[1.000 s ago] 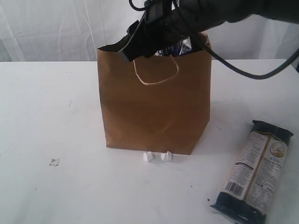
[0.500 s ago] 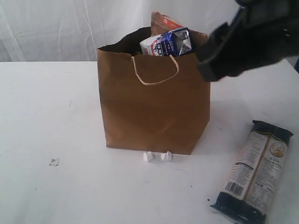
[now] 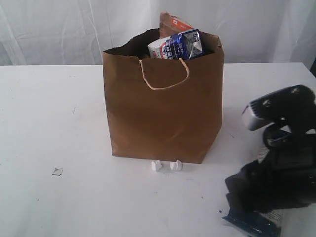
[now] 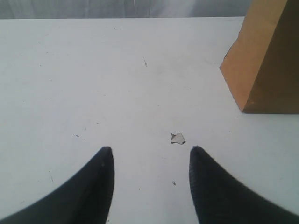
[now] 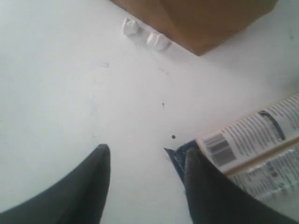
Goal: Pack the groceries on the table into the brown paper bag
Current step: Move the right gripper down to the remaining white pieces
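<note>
Right of the brown paper bag (image 3: 163, 113), low over the table (image 3: 49, 108), is my right gripper (image 5: 147, 150). Jaws apart, nothing between them, just bare tabletop in the gap. Long dark noodle packet (image 5: 252, 140) lies flat on the table on that same side of the bag, well clear of it. Its dark sealed end by the barcode is just beside one fingertip (image 5: 201, 177); I can't tell whether they touch. From the exterior view the arm's black body hides most of the packet, and only the near end pokes out below it.

Bag stands upright, mouth open, one paper-cord handle (image 3: 165, 79) hanging down its front face. Small blue-white carton (image 3: 180, 45) sticks up out of the mouth, tilted. Brown kraft pouch with orange label (image 3: 170, 22) rises behind it, also inside the bag. Anything deeper in the bag is hidden.

Two small white scraps (image 3: 166, 166) sit side by side at the bag's front foot, almost touching the bottom edge. Flat white scrap (image 3: 58, 171) lies alone, well off the bag's left side.

Left gripper (image 4: 151, 149) is out past that left side and not in the exterior view. Wrist view shows its jaws apart and empty, with the flat scrap just ahead of the tips and a bag corner further off.
</note>
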